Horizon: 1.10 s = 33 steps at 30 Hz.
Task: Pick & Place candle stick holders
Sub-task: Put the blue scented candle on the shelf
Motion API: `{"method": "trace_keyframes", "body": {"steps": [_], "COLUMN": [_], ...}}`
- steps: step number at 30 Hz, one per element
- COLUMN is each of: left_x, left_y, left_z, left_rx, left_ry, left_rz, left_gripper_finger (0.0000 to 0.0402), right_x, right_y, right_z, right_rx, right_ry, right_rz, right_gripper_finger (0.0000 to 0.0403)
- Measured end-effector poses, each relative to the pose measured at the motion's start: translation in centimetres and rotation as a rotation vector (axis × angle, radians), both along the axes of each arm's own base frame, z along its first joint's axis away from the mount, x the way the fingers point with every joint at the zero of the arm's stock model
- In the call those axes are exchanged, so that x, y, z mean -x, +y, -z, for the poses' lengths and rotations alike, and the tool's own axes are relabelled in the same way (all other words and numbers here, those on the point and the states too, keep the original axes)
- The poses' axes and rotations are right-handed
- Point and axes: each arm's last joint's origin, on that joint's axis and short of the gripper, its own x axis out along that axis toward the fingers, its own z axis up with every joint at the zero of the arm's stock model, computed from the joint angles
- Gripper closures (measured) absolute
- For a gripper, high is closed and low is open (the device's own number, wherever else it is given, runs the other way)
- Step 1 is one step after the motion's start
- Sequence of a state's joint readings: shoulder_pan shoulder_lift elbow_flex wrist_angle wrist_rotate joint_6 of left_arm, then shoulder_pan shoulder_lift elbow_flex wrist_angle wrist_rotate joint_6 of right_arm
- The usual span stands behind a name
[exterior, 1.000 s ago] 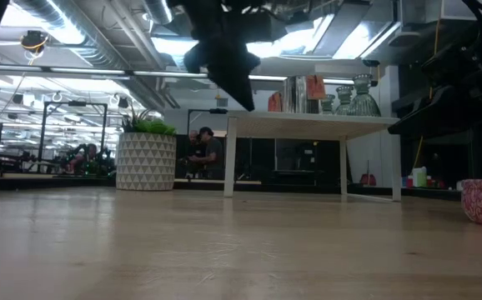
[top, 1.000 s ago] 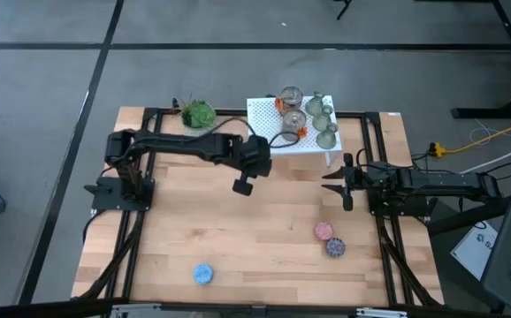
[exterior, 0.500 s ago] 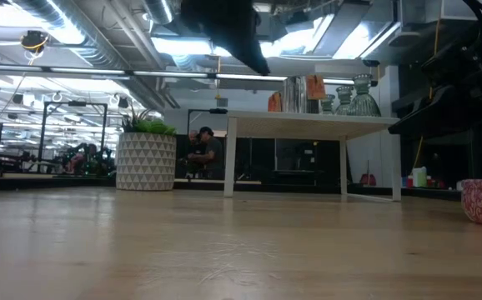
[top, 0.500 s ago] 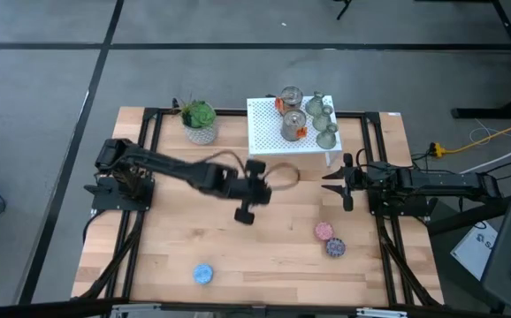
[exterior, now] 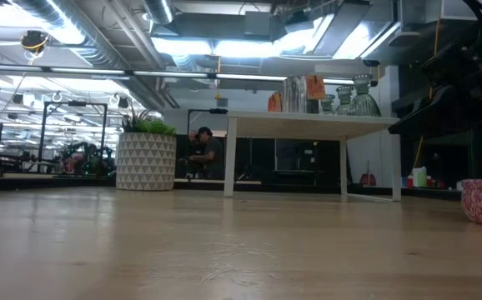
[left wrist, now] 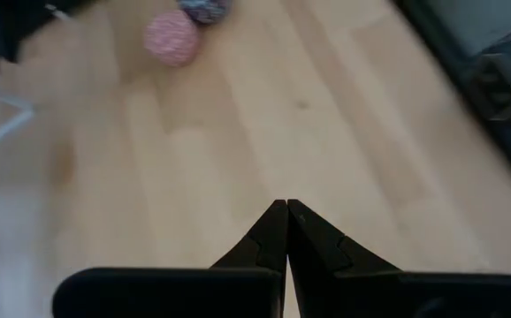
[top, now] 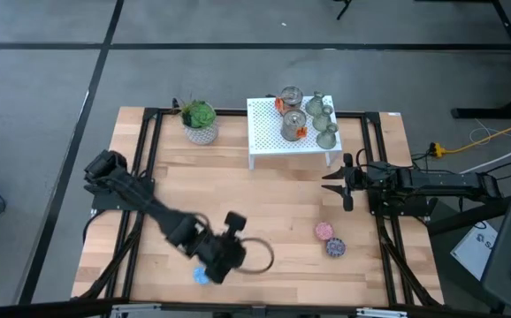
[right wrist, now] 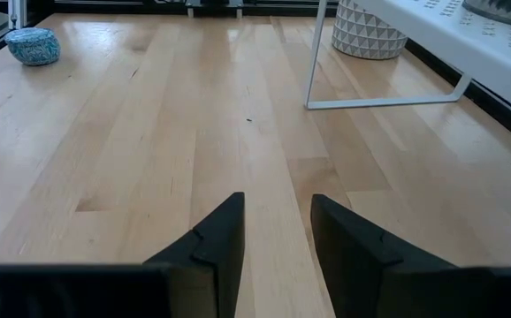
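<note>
Three olive-grey candle stick holders stand on their bases at the right end of a white stand at the table's far side; they also show in the low view. My left gripper is shut and empty, raised over the near middle of the table, close to a blue disc that the arm partly hides. In the left wrist view its fingertips meet. My right gripper is open and empty at the table's right side, near the stand; its own view shows the gap.
A pink disc and a purple disc lie at the near right. Two jars stand on the white stand beside the holders. A potted plant stands at the far left of the stand. Bare wood lies mid-table.
My left arm has swung from beside the white stand toward the table's near edge, ending over the blue disc. It has passed up and out of the low view.
</note>
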State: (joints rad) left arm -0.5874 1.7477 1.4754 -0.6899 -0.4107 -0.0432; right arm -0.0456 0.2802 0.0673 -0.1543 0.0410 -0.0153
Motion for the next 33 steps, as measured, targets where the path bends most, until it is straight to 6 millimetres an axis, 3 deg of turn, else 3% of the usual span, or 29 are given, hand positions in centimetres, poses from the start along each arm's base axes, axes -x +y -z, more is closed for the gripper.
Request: {"method": "trace_keyframes", "body": {"steps": [10,15,18,26,33], "left_x": [5.4,8.0,9.2,9.8,9.5], "left_y": [-5.9,-8.0,-9.5,-12.1,-12.5], "left_z": [0.4,1.0,2.4,7.3,9.0], "left_rx": [0.185,0.267,0.268,0.212,0.156], "left_ry": [0.063,0.117,0.158,0.236,0.211], "left_rz": [-0.065,-0.149,-0.192,-0.238,-0.251], "left_gripper_finger": [0.0391,0.0363,0.0337,0.0251,0.0193], "right_x": [0.0,0.0,0.0,0.0,0.0], "right_y": [0.0,0.0,0.0,0.0,0.0], "right_z": [0.0,0.0,0.0,0.0,0.0], "right_rx": [0.000,0.000,0.000,0.000,0.000], "right_ry": [0.000,0.000,0.000,0.000,0.001], "right_rz": [0.000,0.000,0.000,0.000,0.000], "right_gripper_finger": [0.0268,0.0268,0.0268,0.0268,0.0268]}}
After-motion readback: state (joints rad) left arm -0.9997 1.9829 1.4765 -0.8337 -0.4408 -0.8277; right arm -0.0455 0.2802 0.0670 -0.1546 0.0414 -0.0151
